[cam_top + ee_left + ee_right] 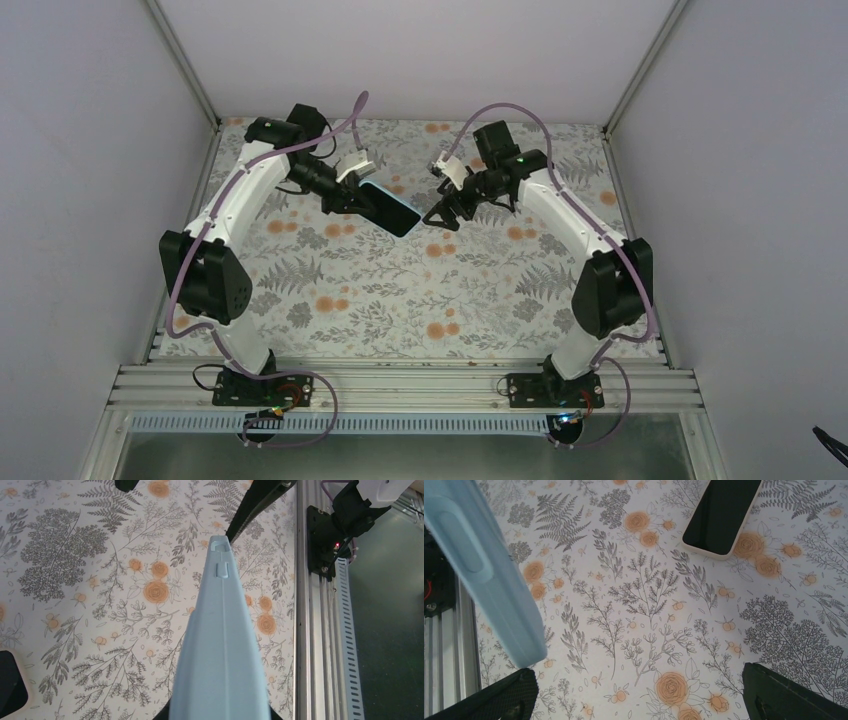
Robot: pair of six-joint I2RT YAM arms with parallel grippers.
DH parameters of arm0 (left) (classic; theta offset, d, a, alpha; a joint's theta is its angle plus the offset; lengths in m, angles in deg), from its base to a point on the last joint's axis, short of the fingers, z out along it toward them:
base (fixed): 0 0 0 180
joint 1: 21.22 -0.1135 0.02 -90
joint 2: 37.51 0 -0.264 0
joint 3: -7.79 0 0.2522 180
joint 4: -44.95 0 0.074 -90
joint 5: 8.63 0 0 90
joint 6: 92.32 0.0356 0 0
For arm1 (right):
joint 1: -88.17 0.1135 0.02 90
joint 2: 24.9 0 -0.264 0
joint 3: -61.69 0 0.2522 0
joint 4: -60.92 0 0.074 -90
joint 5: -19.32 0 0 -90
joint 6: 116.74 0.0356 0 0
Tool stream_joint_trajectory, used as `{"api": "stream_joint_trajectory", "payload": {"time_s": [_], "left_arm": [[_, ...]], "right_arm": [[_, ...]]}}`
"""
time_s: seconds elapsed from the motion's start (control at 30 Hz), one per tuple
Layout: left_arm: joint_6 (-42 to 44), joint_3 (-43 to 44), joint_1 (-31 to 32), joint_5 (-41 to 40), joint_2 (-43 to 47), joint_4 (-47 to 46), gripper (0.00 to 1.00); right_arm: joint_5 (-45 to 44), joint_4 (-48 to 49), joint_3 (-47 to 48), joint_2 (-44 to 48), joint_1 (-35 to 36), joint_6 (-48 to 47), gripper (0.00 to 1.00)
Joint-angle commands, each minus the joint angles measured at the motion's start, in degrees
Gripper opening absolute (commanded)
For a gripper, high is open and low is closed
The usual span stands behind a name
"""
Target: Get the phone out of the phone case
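In the top view my left gripper (350, 196) is shut on one end of the light blue phone case (390, 210) and holds it above the table's back middle. The phone (388, 206) shows as a dark face inside the blue rim. The left wrist view looks along the case's edge (220, 640), which has a side button and fills the space between the jaws of the left gripper (219, 716). My right gripper (443, 214) is open and empty just off the case's free end. In the right wrist view the case (484, 575) ends just above the left fingertip of that right gripper (639, 700).
A black slab with a pale rim (723, 515) lies flat on the floral cloth (639, 630); its corner shows at the left wrist view's edge (10, 690). The right gripper's fingers (260, 502) show beyond the case tip. An aluminium rail (400, 385) runs along the near edge, and walls enclose the table.
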Motion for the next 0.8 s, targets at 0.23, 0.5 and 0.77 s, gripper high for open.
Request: {"api": "stream_joint_trajectory", "payload": {"time_s": [0.23,0.5,0.77], "left_arm": [[1.5,0.3,0.3,6.5,1.1,-0.3,0.02],[1.8,0.4,0.1,4.6,1.6,-0.3,0.02],[2.0,1.6,-0.7,4.2,0.9,-0.3,0.02]], "right_arm": [[-3.2,1.8,4.6,-3.1,0.3,1.5,1.0],[-4.0,-1.3,2.5,-1.2,0.1,-2.4,1.0],[-0.7,-4.1,-0.6,1.4,0.0,-5.2,0.99]]}}
